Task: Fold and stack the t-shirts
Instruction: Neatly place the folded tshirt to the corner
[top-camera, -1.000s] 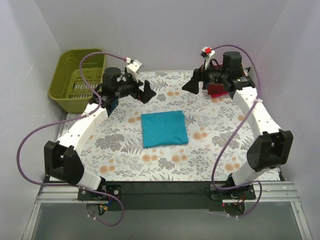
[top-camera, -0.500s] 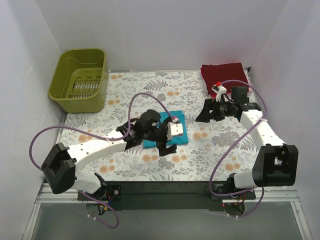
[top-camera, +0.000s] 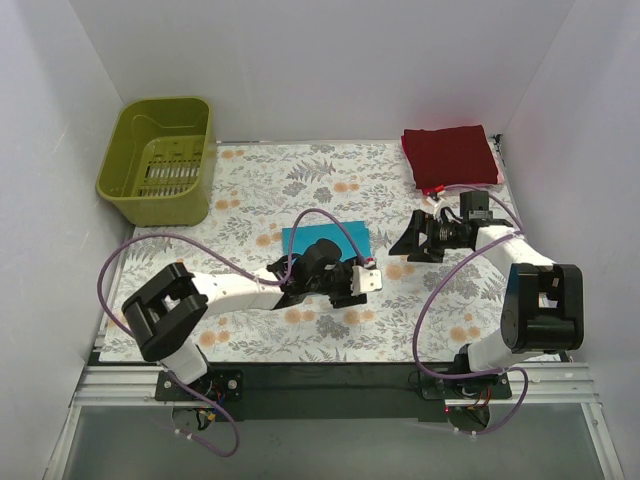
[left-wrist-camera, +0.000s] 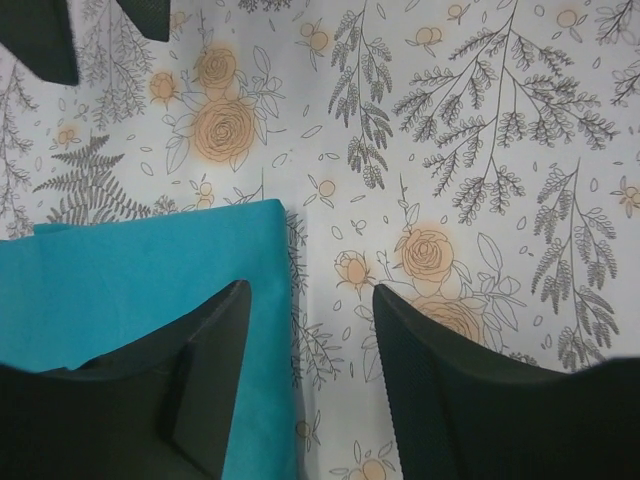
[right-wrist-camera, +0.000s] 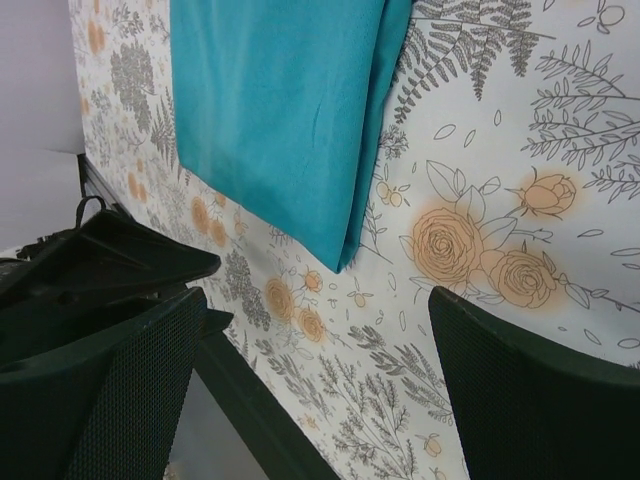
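Left arm stretched low, left gripper (left-wrist-camera: 310, 292) half-open astride teal t-shirt (left-wrist-camera: 130, 270) edge (right gripper (right-wrist-camera: 320, 296) wide, empty).

The worktop (top-camera: 250, 195) is covered by a white cloth printed with grey ferns and sprigs and pale orange roses. A plain teal t-shirt (top-camera: 330, 240) is seen at its middle, and a plain dark red t-shirt (top-camera: 450, 155) at the far right corner. The basket (top-camera: 135, 135) is coloured olive green. The left arm (top-camera: 235, 292) and right arm (top-camera: 500, 245) are finished in white with black joints, and purple cables (top-camera: 320, 211) are looped from them. The left pincer (left-wrist-camera: 310, 300) and right pincer (right-wrist-camera: 318, 295) are shown in black.
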